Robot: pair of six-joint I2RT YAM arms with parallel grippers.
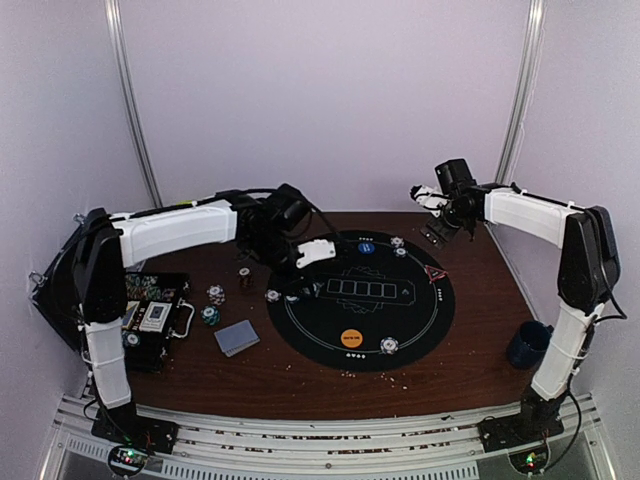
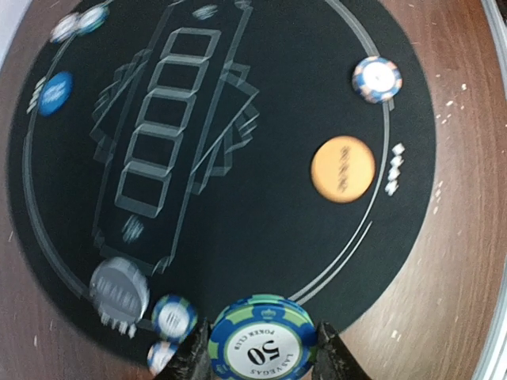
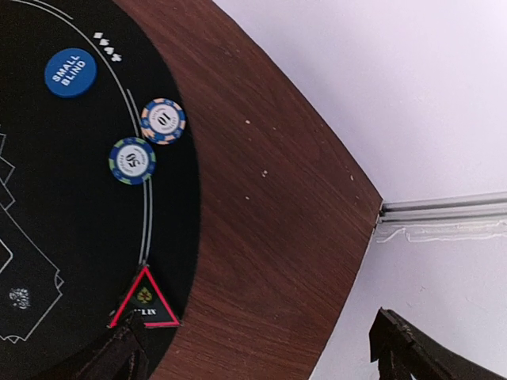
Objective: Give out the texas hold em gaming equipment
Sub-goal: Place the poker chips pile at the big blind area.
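Dark wooden tabletop (image 1: 300, 380) carries a round black mat (image 2: 261, 214), and over its edge the left hand (image 2: 264, 356) is clamped on a blue-and-green chip (image 2: 264, 336) marked "50" and "Las Vegas Poker Club". To place it well, I'd lower it flat onto bare mat, clear of the small chips (image 2: 174, 317) just left of that hand, before releasing. Spread wide and holding nothing, the right hand (image 3: 265, 360) hangs with the blue "SMALL BLIND" disc (image 3: 70, 72) well ahead to its left.

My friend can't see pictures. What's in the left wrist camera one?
The left gripper pinches a blue-and-green 50 poker chip over the edge of a round black poker mat on a brown table. On the mat lie an orange disc, a blue disc, a grey disc and a few striped chips.
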